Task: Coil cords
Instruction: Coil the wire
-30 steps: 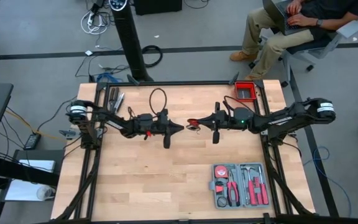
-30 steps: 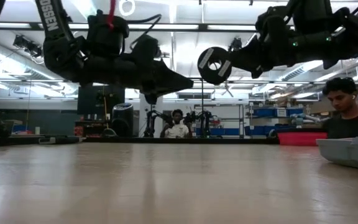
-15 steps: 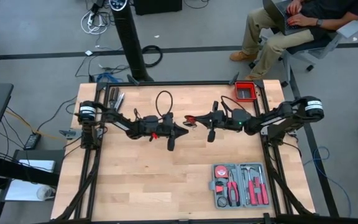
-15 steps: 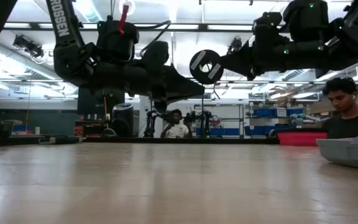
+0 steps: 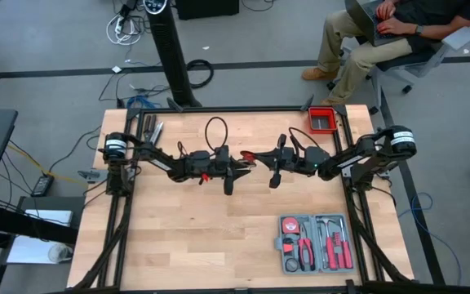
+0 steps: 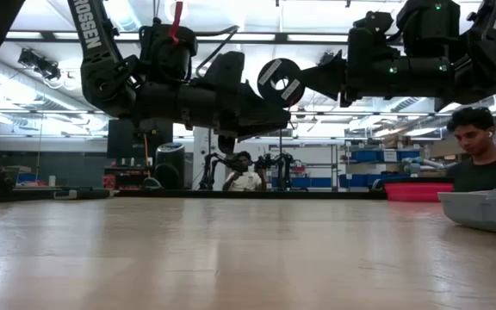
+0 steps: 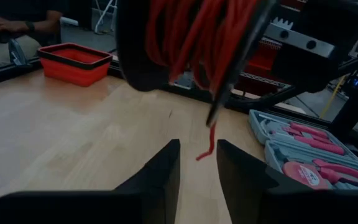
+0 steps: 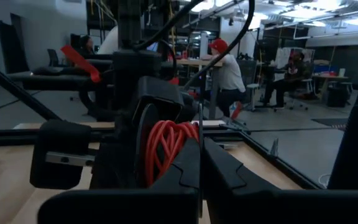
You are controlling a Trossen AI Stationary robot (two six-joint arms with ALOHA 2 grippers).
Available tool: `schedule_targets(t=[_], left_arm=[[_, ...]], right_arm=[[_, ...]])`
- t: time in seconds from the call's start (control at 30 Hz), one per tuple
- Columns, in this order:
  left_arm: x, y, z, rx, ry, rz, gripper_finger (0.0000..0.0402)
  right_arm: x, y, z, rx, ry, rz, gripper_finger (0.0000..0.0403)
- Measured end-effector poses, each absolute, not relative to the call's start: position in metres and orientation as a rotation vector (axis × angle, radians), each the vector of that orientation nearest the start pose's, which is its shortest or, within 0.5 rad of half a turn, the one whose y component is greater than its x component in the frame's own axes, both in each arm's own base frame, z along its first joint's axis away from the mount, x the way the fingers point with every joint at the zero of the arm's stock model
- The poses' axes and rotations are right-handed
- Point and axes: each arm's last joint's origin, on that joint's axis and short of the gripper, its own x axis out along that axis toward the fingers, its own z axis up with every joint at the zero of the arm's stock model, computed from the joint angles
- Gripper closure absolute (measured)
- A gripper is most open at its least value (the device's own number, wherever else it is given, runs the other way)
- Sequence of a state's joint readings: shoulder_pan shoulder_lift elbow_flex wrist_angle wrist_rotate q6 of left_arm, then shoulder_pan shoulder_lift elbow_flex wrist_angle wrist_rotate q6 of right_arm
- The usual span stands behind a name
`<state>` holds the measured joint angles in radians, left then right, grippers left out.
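The red cord [image 5: 249, 155] is a small coil on a black spool held in the air over the middle of the table. My right gripper [image 5: 252, 157] reaches in level from the table's right and is shut on it. In the left wrist view the coil [image 7: 191, 37] hangs close in front, and its loose end [image 7: 207, 146] dangles into the gap of my left gripper [image 7: 197, 167]. My left gripper [image 5: 240, 167] comes level from the table's left. It is open, its fingers standing on either side of that end without touching it. My right gripper holds the spool's thin rim pinched between its two shut fingers [image 8: 188, 168], coming level from the table's right. Most of the coil [image 8: 165, 146] bulges out to one side of the fingers. The bundle hangs clear of the table, its loose end slack below.
A grey tool case [image 5: 315, 242] with red-handled tools lies at the near right. A red bin [image 5: 323, 120] sits at the far right corner. Metal tools [image 5: 152, 131] lie at the far left. A person [image 5: 382, 33] sits beyond the far right corner.
My left gripper has moved toward the table's right and my right gripper toward its left, bringing the coil along. Their tips, apart a second ago, now meet over the table's middle.
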<state>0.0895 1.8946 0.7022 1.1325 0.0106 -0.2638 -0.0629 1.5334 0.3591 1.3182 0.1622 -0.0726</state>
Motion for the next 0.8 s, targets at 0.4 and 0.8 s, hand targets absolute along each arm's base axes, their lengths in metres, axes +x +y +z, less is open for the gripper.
schedule_targets(t=[0.4, 0.8], left_arm=[[0.3459, 0.0314, 0.1421, -0.247, 0.056, 0.109, 0.0357], [0.3461, 0.0296, 0.1424, -0.247, 0.059, 0.06, 0.0369]], right_arm=[[0.2558, -0.0195, 0.1805, -0.056, -0.156, -0.222, 0.0401], [0.2561, -0.0191, 0.1794, -0.041, -0.146, -0.206, 0.0401]])
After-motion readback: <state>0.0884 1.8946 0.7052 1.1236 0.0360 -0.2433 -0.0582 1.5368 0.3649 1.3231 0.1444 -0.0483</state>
